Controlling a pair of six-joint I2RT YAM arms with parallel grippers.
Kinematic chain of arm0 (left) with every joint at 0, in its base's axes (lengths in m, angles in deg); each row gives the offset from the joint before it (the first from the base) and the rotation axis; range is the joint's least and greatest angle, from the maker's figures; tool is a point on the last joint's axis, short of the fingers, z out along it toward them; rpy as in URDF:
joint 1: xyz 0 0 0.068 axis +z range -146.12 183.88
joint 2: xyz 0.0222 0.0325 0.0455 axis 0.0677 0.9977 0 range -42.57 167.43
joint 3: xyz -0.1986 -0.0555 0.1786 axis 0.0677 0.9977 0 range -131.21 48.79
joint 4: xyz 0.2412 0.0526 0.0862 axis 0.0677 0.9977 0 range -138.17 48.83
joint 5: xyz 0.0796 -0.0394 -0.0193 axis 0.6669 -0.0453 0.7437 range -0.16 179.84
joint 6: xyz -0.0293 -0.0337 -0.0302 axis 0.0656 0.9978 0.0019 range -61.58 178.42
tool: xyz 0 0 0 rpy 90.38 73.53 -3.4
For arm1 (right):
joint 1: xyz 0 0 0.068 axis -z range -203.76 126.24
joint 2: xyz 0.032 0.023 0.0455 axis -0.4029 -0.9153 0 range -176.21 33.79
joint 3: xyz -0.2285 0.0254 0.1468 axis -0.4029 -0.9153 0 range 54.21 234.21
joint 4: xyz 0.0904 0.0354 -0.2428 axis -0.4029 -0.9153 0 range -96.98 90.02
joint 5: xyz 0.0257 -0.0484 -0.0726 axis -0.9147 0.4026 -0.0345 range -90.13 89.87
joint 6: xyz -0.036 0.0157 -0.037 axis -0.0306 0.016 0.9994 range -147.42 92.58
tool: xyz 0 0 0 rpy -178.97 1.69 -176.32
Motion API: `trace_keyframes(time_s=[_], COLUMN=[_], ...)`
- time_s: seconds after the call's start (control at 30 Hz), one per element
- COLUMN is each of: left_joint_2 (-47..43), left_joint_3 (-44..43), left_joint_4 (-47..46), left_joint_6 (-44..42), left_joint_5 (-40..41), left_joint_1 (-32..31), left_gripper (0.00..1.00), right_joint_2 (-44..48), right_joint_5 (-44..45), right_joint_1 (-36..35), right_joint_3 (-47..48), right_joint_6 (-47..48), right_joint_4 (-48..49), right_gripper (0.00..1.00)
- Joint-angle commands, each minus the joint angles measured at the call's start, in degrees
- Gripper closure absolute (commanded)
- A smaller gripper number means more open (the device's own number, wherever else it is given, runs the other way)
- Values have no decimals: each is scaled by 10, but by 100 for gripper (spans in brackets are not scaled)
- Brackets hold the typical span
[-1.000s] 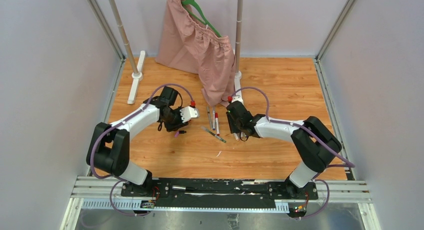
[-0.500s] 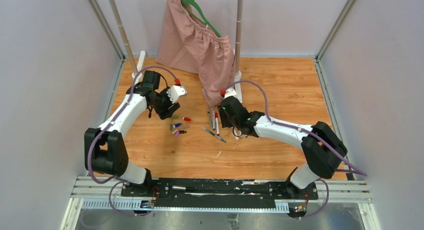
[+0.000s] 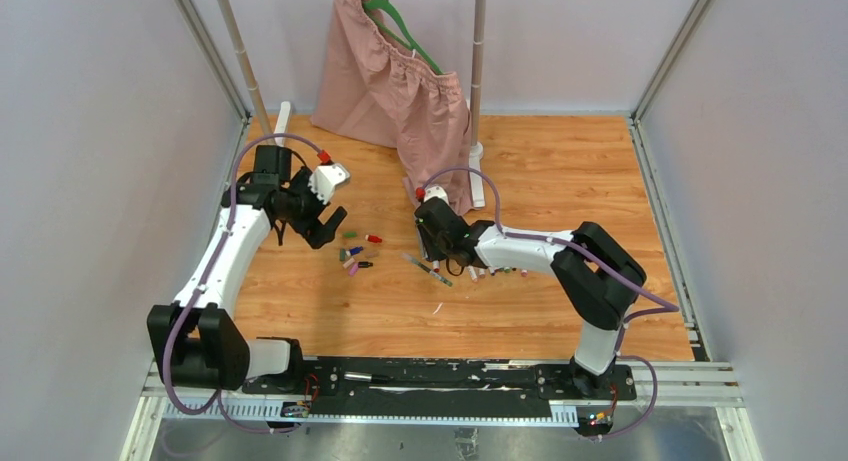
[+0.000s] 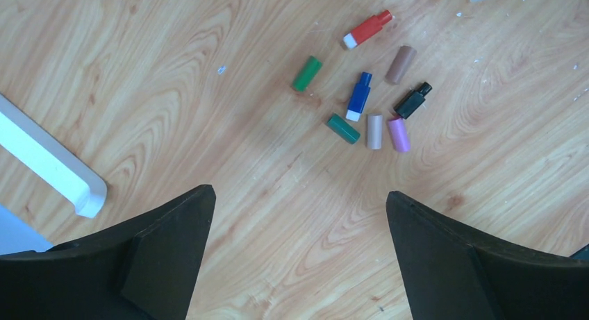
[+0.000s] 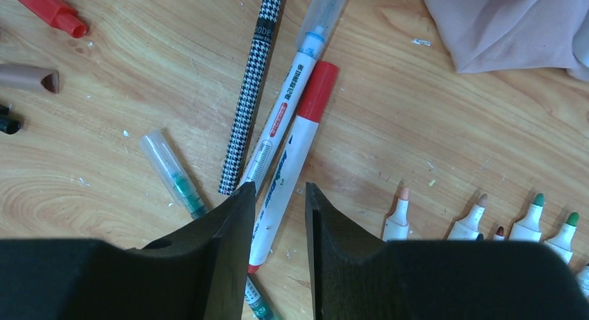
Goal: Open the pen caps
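Two things fill most of your overhead view: the orange-brown wooden surface (image 3: 580,181) and, at its top centre, a dusty-pink cloth garment (image 3: 395,91) draped from a green plastic hanger (image 3: 400,26). Your left arm (image 3: 225,256) stretches up the left side of that frame. Your right arm (image 3: 530,249) lies across the middle, pointing left.

Your left hand (image 4: 299,194) is released, its fingers spread wide with nothing between them, and it hovers over bare wood just below the caps in its wrist view. Your right hand (image 5: 279,191) has its fingers only narrowly parted. The lower end of a white marker with a red cap (image 5: 295,146) shows in the gap with wood visible beside it, so nothing is clamped.

Beside that marker lie a black-and-white houndstooth pen (image 5: 251,91) and a white pen with a clear cap (image 5: 309,42), fanned across the upper middle of the right wrist view. Uncapped marker tips (image 5: 535,210) line up at its lower right.

The small plastic pen caps (image 4: 361,98) lie loose in a cluster at the upper right of the left wrist view: red, green, brown, blue, black, teal, beige and lilac. In the overhead view they sit between your two hands.
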Motion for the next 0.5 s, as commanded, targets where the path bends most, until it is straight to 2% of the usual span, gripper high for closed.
trace_keyframes(time_s=[0.0,0.2,0.47], left_joint_2=[-6,-20,-35], left_joint_3=[-16,-20,-22], left_joint_4=[11,11,19], left_joint_6=[35,42,38], left_joint_5=[-20,-14,-1], left_joint_1=[9,9,8], left_gripper=[0,0,0], right_joint_2=[-2,-6,-31], right_joint_5=[8,10,12], right_joint_1=[-7,-5,-2], right_joint_3=[1,-6,2], right_joint_6=[1,0,2], right_joint_4=[-3,1,1], right_gripper=[65,71,73])
